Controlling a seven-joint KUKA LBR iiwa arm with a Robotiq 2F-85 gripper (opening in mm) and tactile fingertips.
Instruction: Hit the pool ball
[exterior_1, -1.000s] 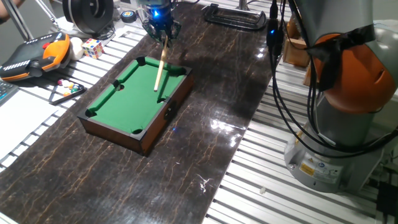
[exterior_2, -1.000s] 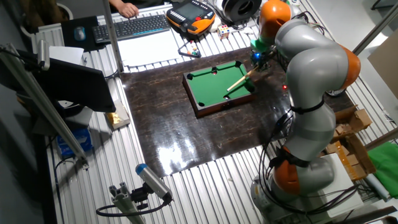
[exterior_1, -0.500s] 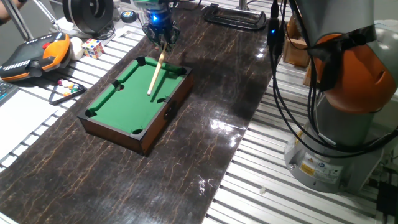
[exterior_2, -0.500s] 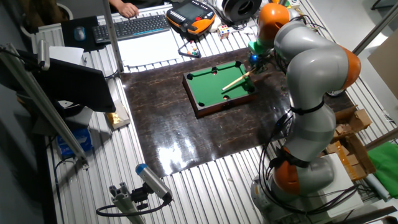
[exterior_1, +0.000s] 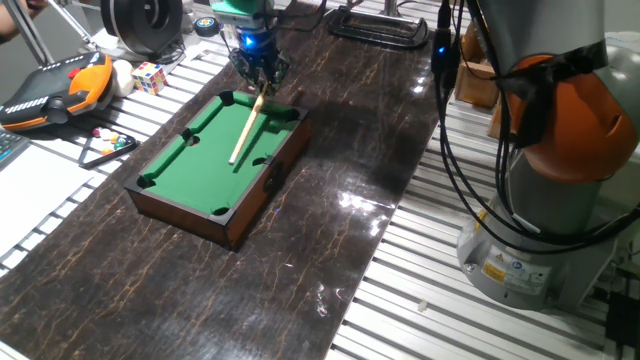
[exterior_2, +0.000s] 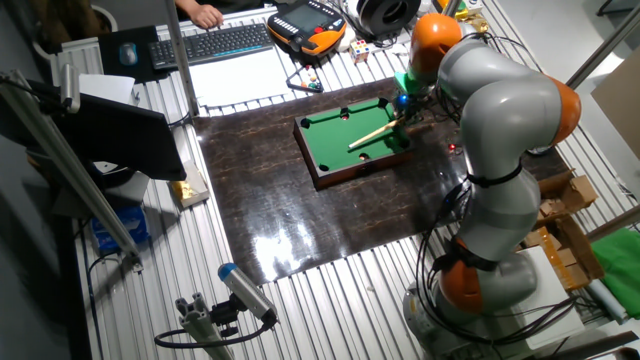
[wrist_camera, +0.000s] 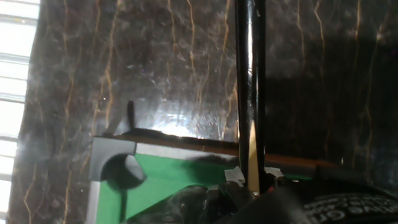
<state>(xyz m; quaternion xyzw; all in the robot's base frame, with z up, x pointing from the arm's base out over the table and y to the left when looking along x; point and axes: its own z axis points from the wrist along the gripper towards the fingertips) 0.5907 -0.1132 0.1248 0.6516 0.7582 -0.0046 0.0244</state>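
No pool ball on felt; cue pinched in jaws, angled over pool table.

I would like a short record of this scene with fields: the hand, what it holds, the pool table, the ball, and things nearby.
hand: shut on the cue stick, above the table's far end
cue stick: wooden, slanting down over the felt
pool table: miniature, green felt, on a dark mat
pool ball: none on the felt
nearby: triangle rack with small balls, Rubik's cube

Overhead light glares white off the glossy dark desk in both fixed views; the hand view is dim, blurred, with blown-out left edge.
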